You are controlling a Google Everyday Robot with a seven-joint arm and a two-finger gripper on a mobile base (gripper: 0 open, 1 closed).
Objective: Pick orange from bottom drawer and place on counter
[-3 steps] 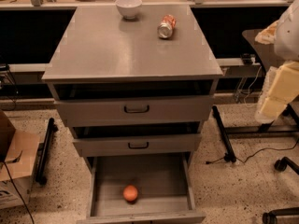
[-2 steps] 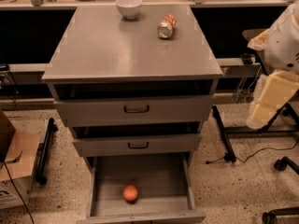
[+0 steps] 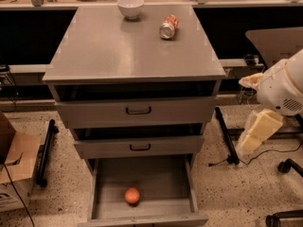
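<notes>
The orange [image 3: 132,195] lies on the floor of the open bottom drawer [image 3: 158,176], near its front and a little left of centre. The two black-handled drawers above it are partly open. The counter [image 3: 118,48] is the grey top of the cabinet. My gripper [image 3: 254,135] hangs at the right of the cabinet, below the arm's white body [image 3: 284,86], at about the height of the middle drawer. It is well apart from the orange, up and to the right of it, and nothing shows in it.
A white bowl [image 3: 130,6] and a crushed soda can [image 3: 169,26] sit at the back of the counter. A dark side table [image 3: 274,38] is at the right, a cardboard box [image 3: 14,171] at the left. Black stand legs [image 3: 226,136] flank the cabinet.
My gripper has come down and to the left along the cabinet's right side. The orange, the drawers and the things on the counter have not moved.
</notes>
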